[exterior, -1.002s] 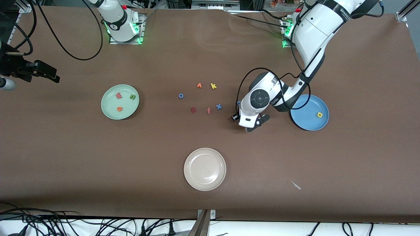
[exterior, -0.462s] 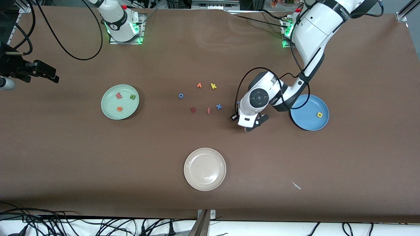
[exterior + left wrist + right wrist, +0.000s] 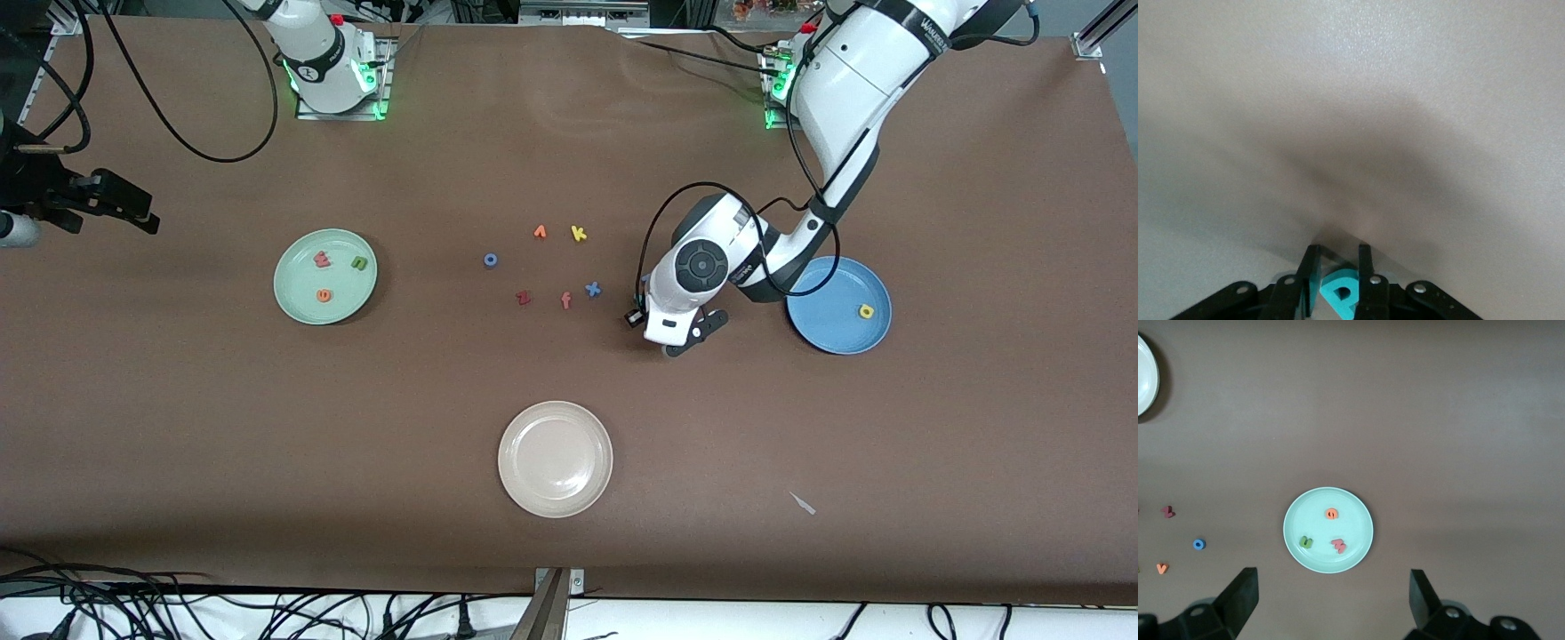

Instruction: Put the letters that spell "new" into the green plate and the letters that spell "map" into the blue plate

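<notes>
My left gripper (image 3: 680, 345) is down at the table between the loose letters and the blue plate (image 3: 827, 324). In the left wrist view its fingers (image 3: 1338, 250) are shut on the teal "p" (image 3: 1341, 297). A yellow "a" (image 3: 866, 311) lies in the blue plate. The green plate (image 3: 298, 286) holds the pinkish-red "w" (image 3: 322, 260), green "n" (image 3: 358, 263) and orange "e" (image 3: 324, 295). My right gripper (image 3: 124, 200) waits at the right arm's end of the table. Its fingers stand open (image 3: 1331, 577), and its wrist view shows the green plate (image 3: 1351, 520).
Loose letters lie mid-table: an orange one (image 3: 540, 232), yellow "k" (image 3: 579, 233), blue "o" (image 3: 490, 260), dark red "z" (image 3: 524, 298), orange "f" (image 3: 565, 300), blue "x" (image 3: 592, 289). A cream-white plate (image 3: 533, 480) sits nearer the front camera. A small scrap (image 3: 803, 504) lies near the front edge.
The left gripper's fingers have closed on the teal "p" and the hand has stayed in place. The right arm has barely moved.
</notes>
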You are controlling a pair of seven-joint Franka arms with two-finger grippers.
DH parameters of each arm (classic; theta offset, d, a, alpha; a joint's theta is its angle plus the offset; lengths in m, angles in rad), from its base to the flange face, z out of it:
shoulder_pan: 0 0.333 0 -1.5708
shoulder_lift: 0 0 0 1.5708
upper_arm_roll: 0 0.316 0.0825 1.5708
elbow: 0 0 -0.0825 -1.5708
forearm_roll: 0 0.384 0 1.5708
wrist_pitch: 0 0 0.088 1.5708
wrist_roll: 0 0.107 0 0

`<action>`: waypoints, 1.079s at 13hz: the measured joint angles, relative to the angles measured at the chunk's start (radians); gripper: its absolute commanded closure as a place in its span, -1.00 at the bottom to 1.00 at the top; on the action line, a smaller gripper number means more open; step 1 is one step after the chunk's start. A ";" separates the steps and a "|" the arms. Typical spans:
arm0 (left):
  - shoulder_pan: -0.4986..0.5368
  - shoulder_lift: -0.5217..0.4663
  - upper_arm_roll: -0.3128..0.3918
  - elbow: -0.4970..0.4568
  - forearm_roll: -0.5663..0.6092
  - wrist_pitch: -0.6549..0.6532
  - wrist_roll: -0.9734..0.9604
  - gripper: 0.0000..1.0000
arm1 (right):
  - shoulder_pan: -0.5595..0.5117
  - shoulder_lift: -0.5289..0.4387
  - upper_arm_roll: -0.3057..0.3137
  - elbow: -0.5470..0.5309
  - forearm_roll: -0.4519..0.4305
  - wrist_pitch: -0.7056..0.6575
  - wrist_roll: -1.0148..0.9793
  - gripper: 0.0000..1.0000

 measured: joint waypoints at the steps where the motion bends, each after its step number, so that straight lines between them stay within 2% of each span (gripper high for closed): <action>1: 0.000 0.000 0.000 0.000 0.000 -0.001 0.000 0.28 | 0.000 -0.004 0.000 -0.006 0.000 0.005 0.000 -1.00; 7: -0.012 -0.001 -0.001 0.000 0.000 -0.018 -0.001 0.12 | 0.000 -0.009 0.013 -0.011 0.000 0.009 -0.001 -1.00; 14: -0.033 -0.001 -0.001 0.000 0.000 -0.022 -0.022 0.11 | 0.000 -0.010 0.035 -0.012 0.000 0.009 -0.001 -1.00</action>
